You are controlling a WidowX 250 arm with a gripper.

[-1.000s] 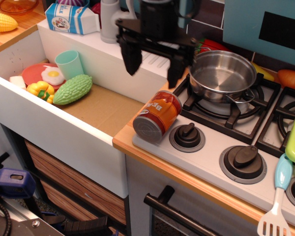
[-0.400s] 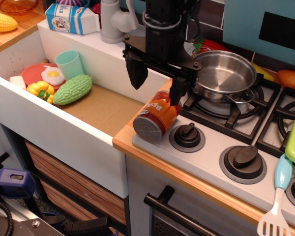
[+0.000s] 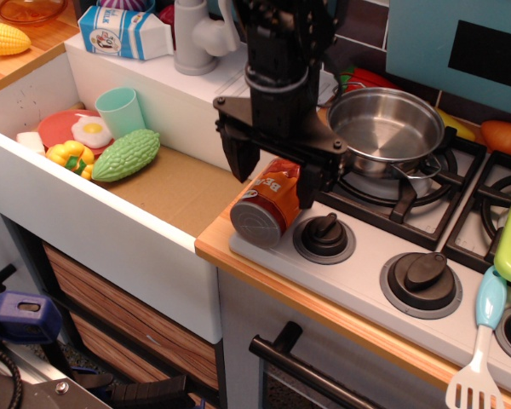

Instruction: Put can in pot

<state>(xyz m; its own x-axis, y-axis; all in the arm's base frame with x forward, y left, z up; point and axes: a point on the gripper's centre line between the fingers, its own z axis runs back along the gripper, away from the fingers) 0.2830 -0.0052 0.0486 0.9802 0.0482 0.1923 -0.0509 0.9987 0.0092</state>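
The can (image 3: 266,204), orange label with white lettering and a grey ribbed end facing me, lies on its side at the stove's front left corner. My black gripper (image 3: 272,170) is open and has come down over the can's far end, one finger on each side; the jaws are apart from it. The shiny steel pot (image 3: 383,128) stands empty on the back left burner, just right of and behind the gripper.
A sink (image 3: 166,183) on the left holds a mint green cup (image 3: 119,111), a green gourd (image 3: 126,154), a fried egg on a red plate and a yellow pepper. A milk carton (image 3: 123,32) and grey faucet stand behind. Stove knobs (image 3: 324,234) sit in front; a spatula (image 3: 481,341) lies at right.
My gripper has dropped from above the stove's back edge down and slightly right, so its open fingers now straddle the can. The can and pot have not moved.
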